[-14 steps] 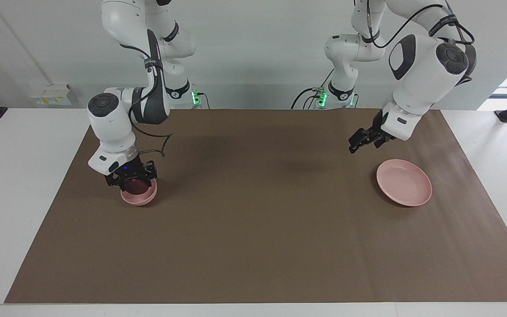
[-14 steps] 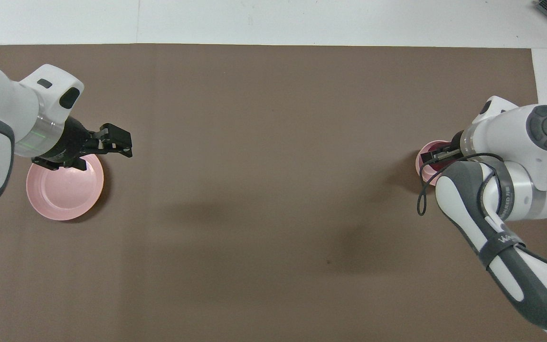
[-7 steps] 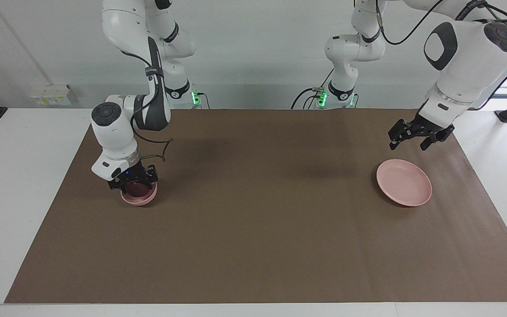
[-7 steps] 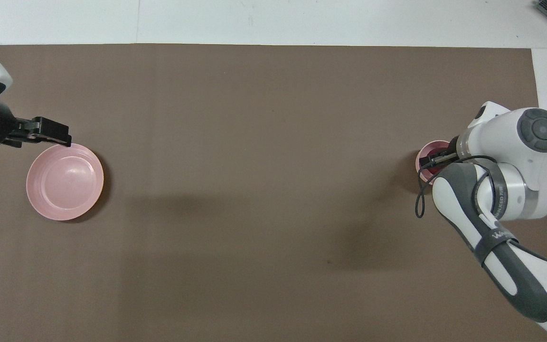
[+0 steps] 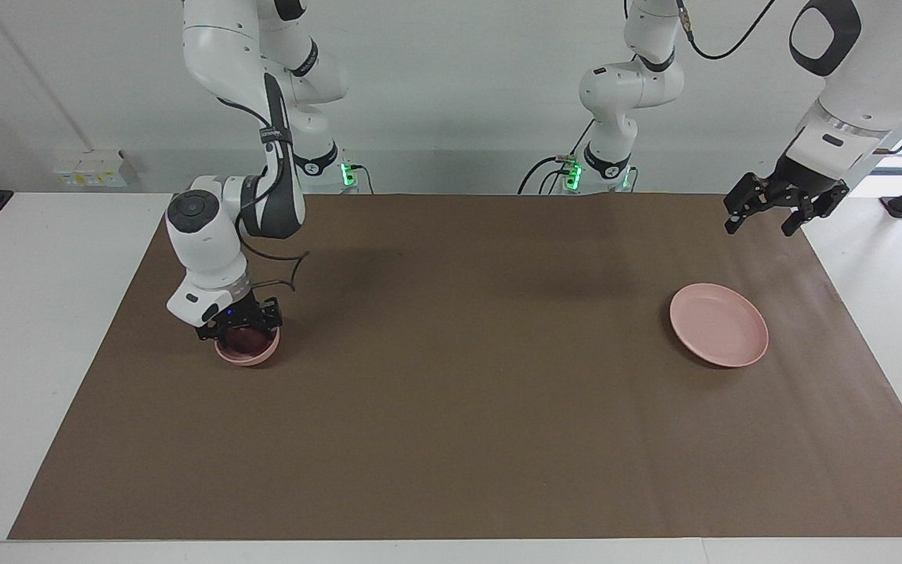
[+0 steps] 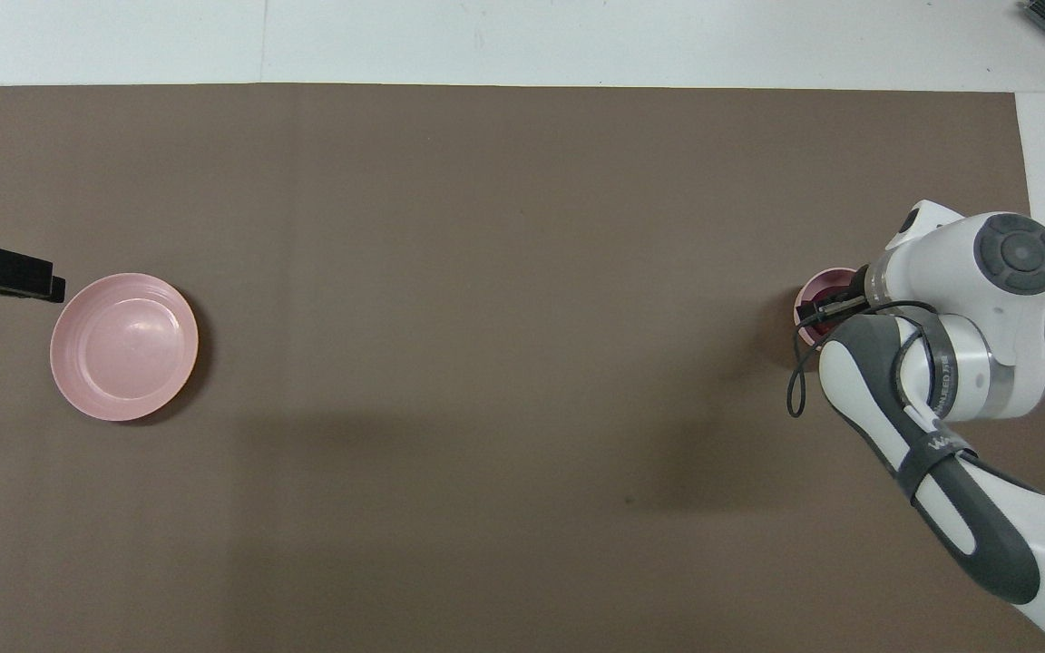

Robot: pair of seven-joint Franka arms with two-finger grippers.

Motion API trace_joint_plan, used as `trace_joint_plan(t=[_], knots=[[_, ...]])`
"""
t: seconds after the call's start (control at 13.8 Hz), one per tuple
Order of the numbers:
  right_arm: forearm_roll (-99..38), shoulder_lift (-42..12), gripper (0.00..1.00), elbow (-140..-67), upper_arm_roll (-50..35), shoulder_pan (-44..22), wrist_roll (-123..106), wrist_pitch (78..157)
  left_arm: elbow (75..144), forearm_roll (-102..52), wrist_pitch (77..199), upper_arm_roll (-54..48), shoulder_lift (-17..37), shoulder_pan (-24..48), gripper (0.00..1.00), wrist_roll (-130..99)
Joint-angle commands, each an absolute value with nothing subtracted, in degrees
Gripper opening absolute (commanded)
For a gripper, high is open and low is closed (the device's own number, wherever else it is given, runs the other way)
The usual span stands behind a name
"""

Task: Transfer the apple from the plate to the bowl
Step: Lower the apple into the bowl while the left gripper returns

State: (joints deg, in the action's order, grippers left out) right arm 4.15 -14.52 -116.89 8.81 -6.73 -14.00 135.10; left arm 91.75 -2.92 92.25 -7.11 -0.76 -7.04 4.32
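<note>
The right gripper [image 5: 239,327] is down in the bowl [image 5: 247,351], which sits on the brown mat [image 5: 451,439] toward the right arm's end of the table [image 5: 36,258]. Its fingers are pinched on the apple [image 5: 246,338], which shows as a dark red mass inside the rim, at or just above the bowl's floor; contact with the floor cannot be confirmed.

The left gripper [image 5: 772,210] is raised in the air over the mat's edge toward the left arm's end, its fingers spread apart and holding nothing. The plate [image 5: 719,324] lies flat on the mat at that end, bare, well apart from the bowl.

View comparison: the facing view gives the right gripper's height, showing it sunk to the bowl's rim, and shows the whole of the left gripper clear above the plate. The overhead view hides most of the bowl [image 6: 815,304] under the right arm's wrist; only a crescent of rim and a sliver of the apple [image 6: 824,299] are visible there, with the right gripper [image 6: 835,304] mostly covered. The overhead view shows only the tip of the left gripper [image 6: 5,277] at the frame's edge, just beside the plate [image 6: 123,346], and confirms that the plate's surface carries nothing.
</note>
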Motion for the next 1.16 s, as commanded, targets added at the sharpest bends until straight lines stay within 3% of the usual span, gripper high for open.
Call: trace_joint_plan(t=[0.0, 0.07, 0.22, 0.29, 0.44, 0.58, 1.09], knots=[[6.0, -14.2, 0.02, -117.9, 8.3, -5.5, -13.2, 136.7, 91.8, -1.3, 90.2, -7.6, -1.3, -7.6, 1.00, 4.8], [6.0, -14.3, 0.11, -117.9, 8.3, -5.5, -13.2, 136.7, 91.8, -1.4, 89.6, -7.7, -1.5, -7.6, 1.00, 4.7], [5.9, -14.3, 0.73, -117.9, 8.3, -5.5, -13.1, 136.7, 91.8, -1.5, 89.4, -7.7, -1.6, -7.5, 1.00, 4.7], [5.8, -14.3, 0.76, -117.9, 8.3, -5.5, -13.1, 136.7, 91.8, -1.5, 89.0, -7.8, -1.7, -7.3, 1.00, 4.7], [5.7, -14.3, 0.95, -117.9, 8.3, -5.5, -13.0, 136.7, 91.8, -1.5, 84.8, -7.7, -1.8, -6.8, 1.00, 4.5], [5.6, -14.3, 1.00, -117.9, 8.3, -5.5, -12.7, 136.6, 91.8, -1.3, 83.6, -7.5, -2.5, -5.8, 1.00, 4.2], [4.7, -11.8, 1.00, -116.5, 8.2, -5.7, -10.1, 135.0, 90.6, -1.3, 82.8, -5.0, -2.6, -2.8, 1.00, 2.3]])
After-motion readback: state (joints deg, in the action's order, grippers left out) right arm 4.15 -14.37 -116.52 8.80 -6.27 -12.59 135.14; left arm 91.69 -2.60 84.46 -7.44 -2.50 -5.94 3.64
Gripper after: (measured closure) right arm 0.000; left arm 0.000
